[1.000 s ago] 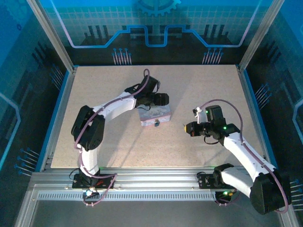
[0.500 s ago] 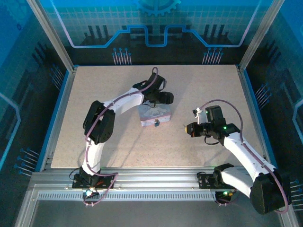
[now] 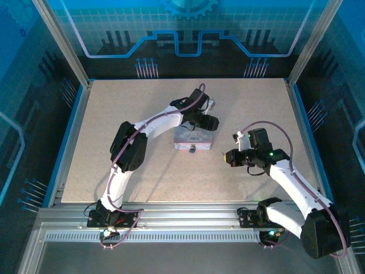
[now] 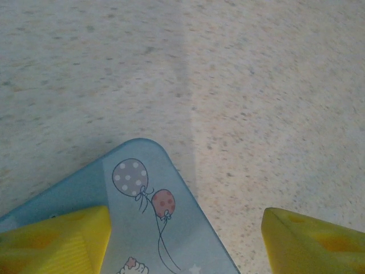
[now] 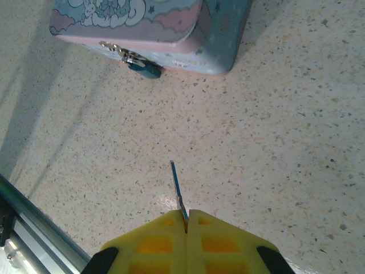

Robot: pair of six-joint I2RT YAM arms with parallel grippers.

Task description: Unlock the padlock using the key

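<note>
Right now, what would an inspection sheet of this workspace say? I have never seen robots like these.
Surface: speckled beige table with a blue edge.
Job's things: padlock hanging at the front clasp of a pastel tin; key pointing toward it, well apart from it.
Clutter: nothing seen.
Grippers: left gripper open over a corner of the tin; right gripper shut on the key.
Cables: a purple cable loops along each arm.
Surroundings: blue patterned walls, metal frame posts.
</note>
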